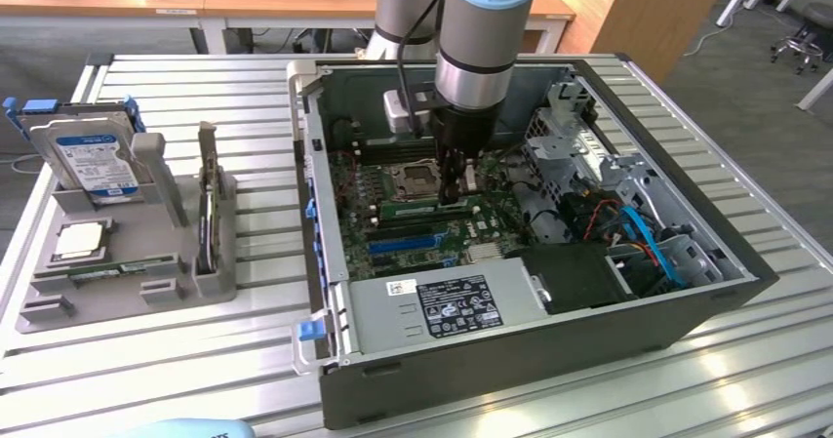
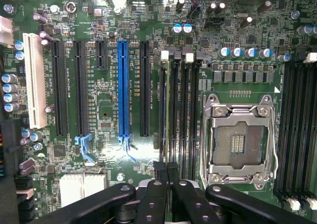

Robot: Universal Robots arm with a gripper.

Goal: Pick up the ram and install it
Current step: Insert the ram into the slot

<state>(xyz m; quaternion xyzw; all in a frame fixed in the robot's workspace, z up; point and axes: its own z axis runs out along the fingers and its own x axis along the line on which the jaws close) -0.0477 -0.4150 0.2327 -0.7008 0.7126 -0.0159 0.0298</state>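
Black pincer [image 2: 167, 173] fingers are pressed together with nothing between them, tips at one end of the ram [image 1: 410, 208]. It stands on edge in a slot beside the processor socket [image 2: 241, 142], mid-motherboard [image 2: 106, 120], inside the open computer case [image 1: 521, 360].

Jaws pressed together over memory slots [image 2: 184, 110]; open CPU socket [image 2: 239, 140] beside them; blue slot [image 2: 123, 90] further off.

Robotics lab, slatted metal bench [image 1: 156, 360], open computer case [image 1: 521, 370], wooden desks [image 1: 260, 4] behind
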